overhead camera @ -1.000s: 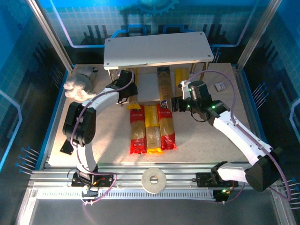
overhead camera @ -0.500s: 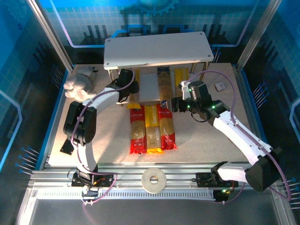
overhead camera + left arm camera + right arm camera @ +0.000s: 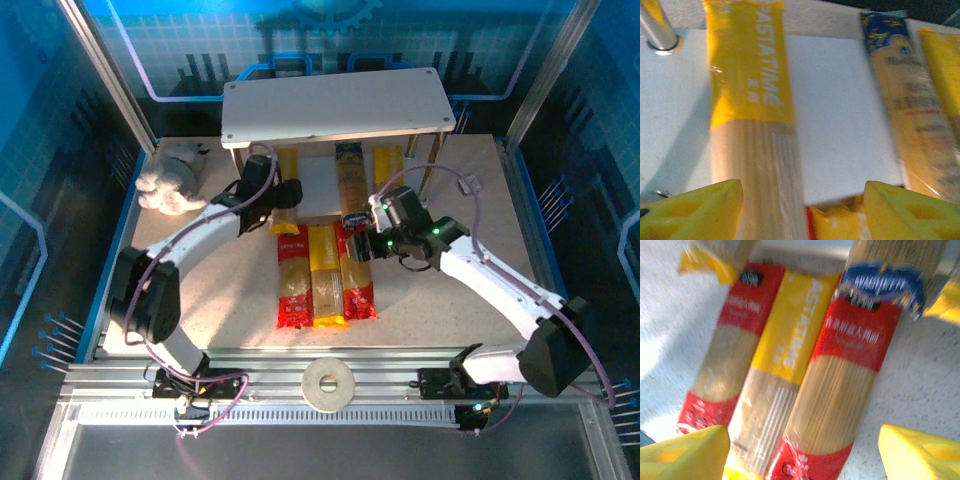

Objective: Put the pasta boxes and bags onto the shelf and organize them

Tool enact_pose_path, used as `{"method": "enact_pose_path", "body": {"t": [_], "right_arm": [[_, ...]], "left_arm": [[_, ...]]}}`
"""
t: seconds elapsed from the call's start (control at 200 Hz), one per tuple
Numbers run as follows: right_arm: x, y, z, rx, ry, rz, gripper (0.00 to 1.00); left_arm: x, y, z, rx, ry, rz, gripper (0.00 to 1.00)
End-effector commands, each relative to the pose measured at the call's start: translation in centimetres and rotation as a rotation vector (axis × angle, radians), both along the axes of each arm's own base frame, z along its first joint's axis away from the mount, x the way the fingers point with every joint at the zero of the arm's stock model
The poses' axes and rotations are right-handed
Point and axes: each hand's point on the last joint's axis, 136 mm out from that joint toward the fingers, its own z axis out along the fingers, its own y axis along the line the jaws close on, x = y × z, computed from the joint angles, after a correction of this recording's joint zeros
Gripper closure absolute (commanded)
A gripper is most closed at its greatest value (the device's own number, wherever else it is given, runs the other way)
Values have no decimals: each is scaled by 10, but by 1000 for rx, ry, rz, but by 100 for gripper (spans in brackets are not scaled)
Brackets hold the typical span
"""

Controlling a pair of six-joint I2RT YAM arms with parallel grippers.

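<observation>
A crumpled white bundle [image 3: 165, 185] lies on the table [image 3: 220, 290] off the shelf's left end. The shelf [image 3: 335, 105] stands at the far side, and its grey top board leaves most of the lower board [image 3: 840, 115] in view. The left gripper [image 3: 284, 200] hangs at the shelf's front edge near its left half. Its yellow fingers [image 3: 695, 210] are spread wide apart and hold nothing. Below it, the left yellow pack [image 3: 747, 75] lies lengthwise on the lower board beside a metal leg [image 3: 657, 27], its near end sticking out past the board's front. At the middle of the lower board lies the clear pack [image 3: 349, 185], whose dark blue end [image 3: 882, 285] points out of the shelf. The right yellow pack [image 3: 387, 165] lies further right on the same board. In front of the shelf, three packs lie side by side, touching, on the table: the left red pack [image 3: 292, 275], the middle yellow pack [image 3: 325, 275] and the right red pack [image 3: 357, 270]. Their far ends reach the board's front edge. The right gripper [image 3: 365, 235] hovers over the right red pack just in front of the shelf, its fingers [image 3: 685, 455] wide apart and empty. A white tape roll [image 3: 328, 383] sits well in front of the shelf, by the arm bases.
</observation>
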Motion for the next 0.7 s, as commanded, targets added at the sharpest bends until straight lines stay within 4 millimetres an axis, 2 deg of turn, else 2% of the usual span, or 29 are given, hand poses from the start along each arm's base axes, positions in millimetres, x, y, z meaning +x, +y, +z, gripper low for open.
{"method": "enact_pose_path", "body": {"t": [0.0, 0.165, 0.295, 0.48, 0.695], "right_arm": [[-23, 1, -46, -69, 136, -1, 18], [-30, 8, -90, -157, 236, -16, 17], [-31, 14, -115, -203, 286, -27, 16], [-20, 12, -133, -258, 292, -59, 15], [-14, 14, -149, -282, 319, -64, 15]], "left_arm": [[-31, -21, 9, -53, -24, -61, 34], [-80, -44, 0, -77, 19, -138, 32], [-105, -36, -7, -62, 41, -136, 28], [-122, -18, -10, -49, 43, -101, 28], [-131, -6, -9, -40, 35, -74, 27]]}}
